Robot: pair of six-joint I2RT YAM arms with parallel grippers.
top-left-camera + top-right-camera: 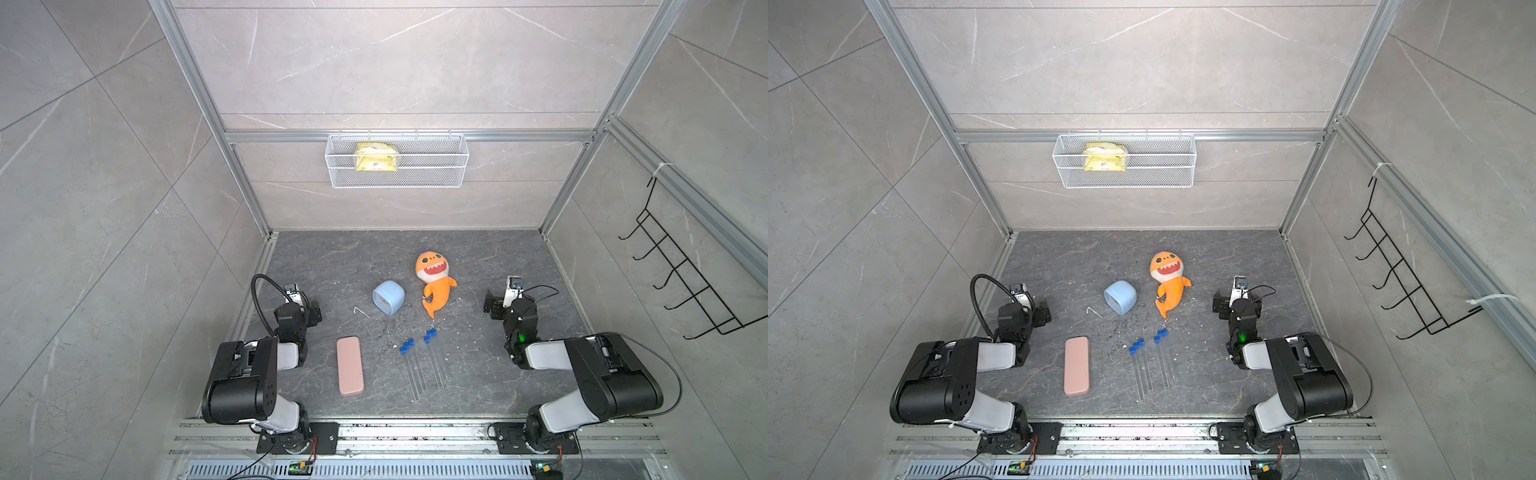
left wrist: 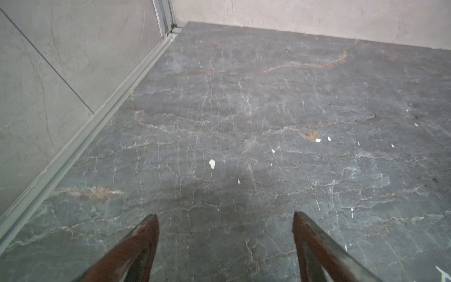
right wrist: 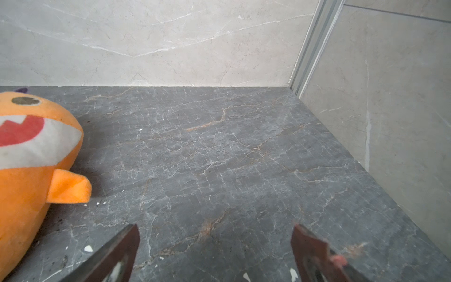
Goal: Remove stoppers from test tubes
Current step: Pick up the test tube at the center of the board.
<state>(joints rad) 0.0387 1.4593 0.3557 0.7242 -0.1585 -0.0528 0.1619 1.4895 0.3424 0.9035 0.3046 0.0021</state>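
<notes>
The 6 test tubes (image 1: 411,374) lie flat on the table (image 1: 478,257), near the pink case (image 1: 350,371), with the blue stoppers (image 1: 407,345) on their far ends. The left gripper (image 2: 225,214) and the right gripper (image 3: 214,227) are both spread wide, empty, well apart from them.

My arms (image 1: 241,374) are black with pale grey shells; a black cable (image 1: 258,299) loops off the left; my left claw (image 2: 225,214) has rust-brown fingers (image 2: 136,249).
</notes>
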